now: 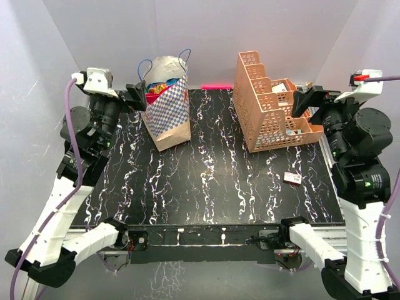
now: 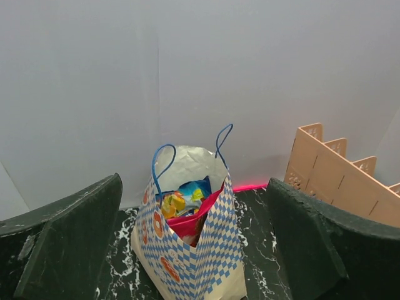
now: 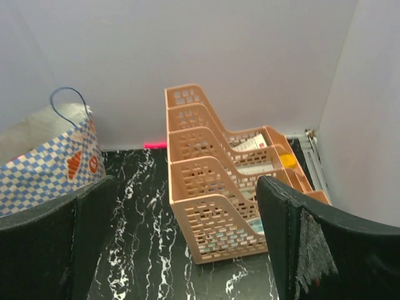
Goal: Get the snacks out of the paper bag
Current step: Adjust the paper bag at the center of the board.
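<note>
Two claws are hanging over the far part of the surface (image 1: pixel 212 181), each with its fingers spread wide apart and gripping nothing. The left claw (image 1: pixel 141 97) is hovering at the far left, just beside the upper edge of the paper bag (image 1: pixel 169 112) and pointing at it without touching; in its wrist view the bag is showing between the two dark fingers (image 2: pixel 69 244). The bag is standing upright on the far left of the surface, its blue-and-white checker side facing the arms, its white inside gaping open and its blue cord handles (image 2: pixel 161 164) arching above the rim. The snacks (image 2: pixel 184 203) are all sitting inside it, crowding the mouth: a blue packet and a yellow-green one are peeking out on top, with a red packet (image 2: pixel 190 222) pressing against the near wall of the bag. The right claw (image 1: pixel 301 101) is hovering at the far right, close to the right side of the orange lattice rack (image 1: pixel 265 119), which is standing well apart from the bag. Small boxes (image 3: pixel 253 144) are lying in the rack's compartments. A small red-and-white card (image 1: pixel 292 177) is lying flat on the surface nearer the arms than the rack. A pink strip (image 1: pixel 215 86) is glowing along the far edge, between the bag and the rack.
</note>
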You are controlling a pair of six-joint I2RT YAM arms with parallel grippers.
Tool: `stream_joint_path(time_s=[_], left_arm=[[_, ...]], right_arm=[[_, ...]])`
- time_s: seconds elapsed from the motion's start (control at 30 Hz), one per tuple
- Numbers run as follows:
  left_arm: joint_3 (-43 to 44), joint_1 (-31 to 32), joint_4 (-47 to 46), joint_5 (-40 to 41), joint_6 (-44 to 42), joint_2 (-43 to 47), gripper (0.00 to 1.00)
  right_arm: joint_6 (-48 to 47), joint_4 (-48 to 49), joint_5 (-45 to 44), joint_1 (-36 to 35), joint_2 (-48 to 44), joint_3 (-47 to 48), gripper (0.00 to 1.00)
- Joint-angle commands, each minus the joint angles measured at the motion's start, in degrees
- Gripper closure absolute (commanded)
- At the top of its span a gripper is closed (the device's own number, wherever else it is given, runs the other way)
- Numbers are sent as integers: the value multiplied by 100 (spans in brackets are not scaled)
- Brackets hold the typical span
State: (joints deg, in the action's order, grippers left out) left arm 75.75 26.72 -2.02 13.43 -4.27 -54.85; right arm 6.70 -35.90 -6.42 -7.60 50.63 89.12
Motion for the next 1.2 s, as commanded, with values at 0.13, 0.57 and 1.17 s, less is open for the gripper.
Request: stream_joint_path(time_s=[0.13, 0.57, 1.17], left_arm=[[-7, -6, 112, 329, 642, -386, 2], [677, 244, 924, 584, 1189, -1644, 2], [2496, -796, 3161, 828, 2341, -2668, 2]], right_arm=[[311, 196, -115, 470, -170, -780, 2], [813, 105, 123, 934, -294, -1349, 2], [632, 13, 2338, 1040, -106, -1157, 2]])
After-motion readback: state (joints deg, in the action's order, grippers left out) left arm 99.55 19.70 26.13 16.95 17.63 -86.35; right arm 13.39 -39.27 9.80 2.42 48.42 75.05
